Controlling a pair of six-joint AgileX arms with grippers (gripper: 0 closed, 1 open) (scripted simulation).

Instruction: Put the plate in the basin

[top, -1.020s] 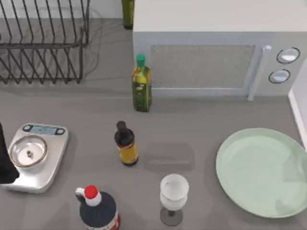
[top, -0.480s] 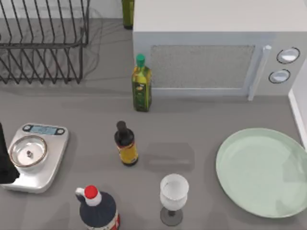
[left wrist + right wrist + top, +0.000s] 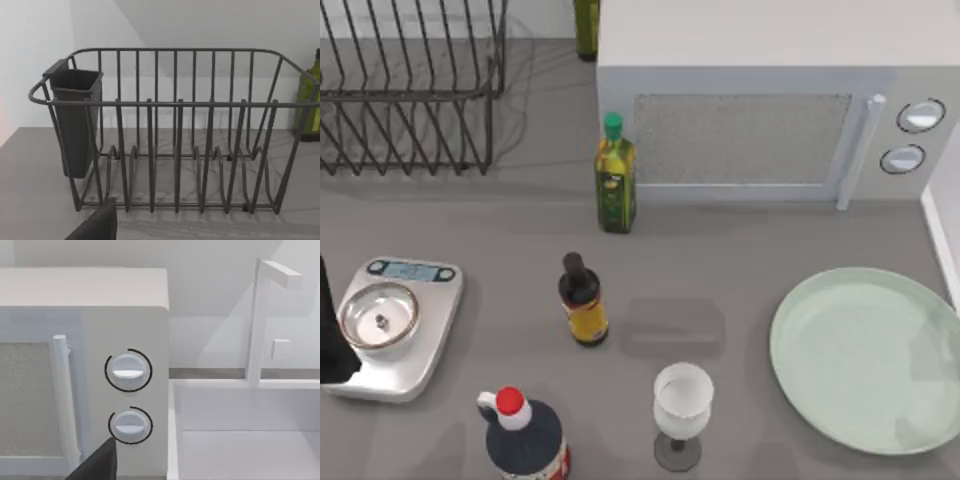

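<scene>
The plate (image 3: 868,358) lay flat on the grey table (image 3: 720,250) at the lower right of the top view, its right edge reaching the frame border and just beside the straight white rim of the basin (image 3: 940,245), which ran down the right edge of that view. In the right wrist view the basin (image 3: 245,440) showed as a white trough next to the microwave (image 3: 82,370), with a white tap (image 3: 265,320) standing behind it — it looked empty.

We judged the task as not yet started: nothing touched the plate, and it sat wholly on the table. What was left was everything — reaching it, gripping its rim, lifting it over the basin's rim and setting it down inside.

Our left arm (image 3: 330,340) showed as a dark shape at the left edge of the top view, beside the silver scale (image 3: 395,325); its wrist camera faced the black wire dish rack (image 3: 170,135). We could not tell whether the left claw was apart or together, nor the right claw. A wine glass (image 3: 681,412) stood near the plate's left side, something to keep clear of in reaching.
</scene>
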